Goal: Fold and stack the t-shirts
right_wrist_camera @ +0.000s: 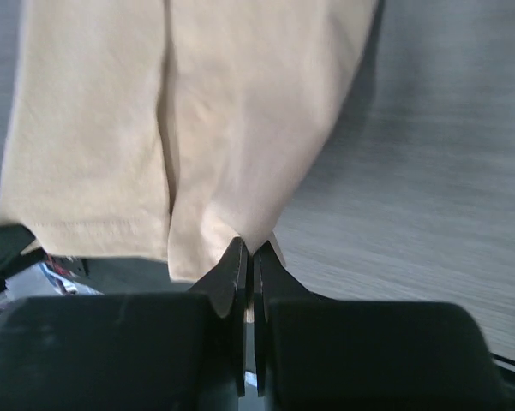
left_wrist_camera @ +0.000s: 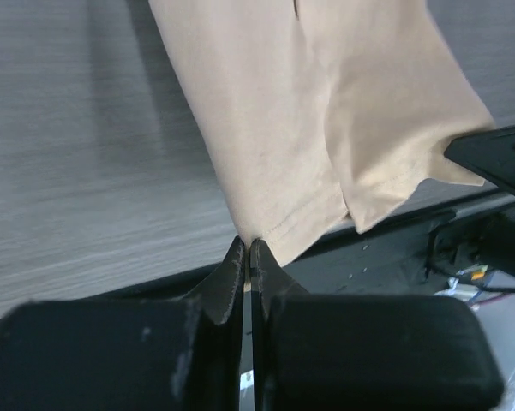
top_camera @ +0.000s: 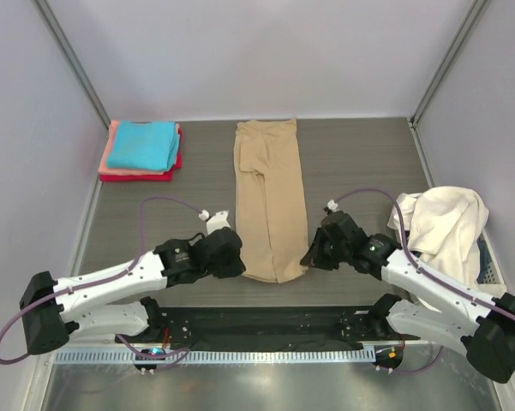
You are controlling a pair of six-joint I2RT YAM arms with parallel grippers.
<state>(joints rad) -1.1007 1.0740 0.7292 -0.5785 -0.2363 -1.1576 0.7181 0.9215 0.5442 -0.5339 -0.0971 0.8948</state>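
Left gripper (left_wrist_camera: pixel 248 257): jaws pressed together, tips on the near-left hem corner of the tan t-shirt (top_camera: pixel 270 197). Only a sliver of cloth appears to be caught between them.

Right gripper (right_wrist_camera: pixel 248 257): jaws likewise pressed together, pinching the near-right hem corner. Again it is a thin bite, right at the edge.

The tan t-shirt lies mid-table as a long narrow strip running near to far, its sides already folded in and a seam down its centre. Its near hem sits at the table's near edge, between the two arms.

We judge the cloth light, soft and limp. It will drape and sag between the two pinch points and carries no stiffness of its own. It is not fragile, but it is prone to slipping out of a shallow pinch. The two hem corners look like the right place to hold it. Lifted together and level, they should carry the near end toward the far end for the next fold.

At the far left of the table (top_camera: pixel 360 163) is a folded stack with the turquoise shirt (top_camera: pixel 141 143) on top, salmon-pink beneath it and the red shirt (top_camera: pixel 137 175) at the bottom. On the right, crumpled cream-white shirts (top_camera: pixel 441 223) are heaped over the basket (top_camera: pixel 490 265).
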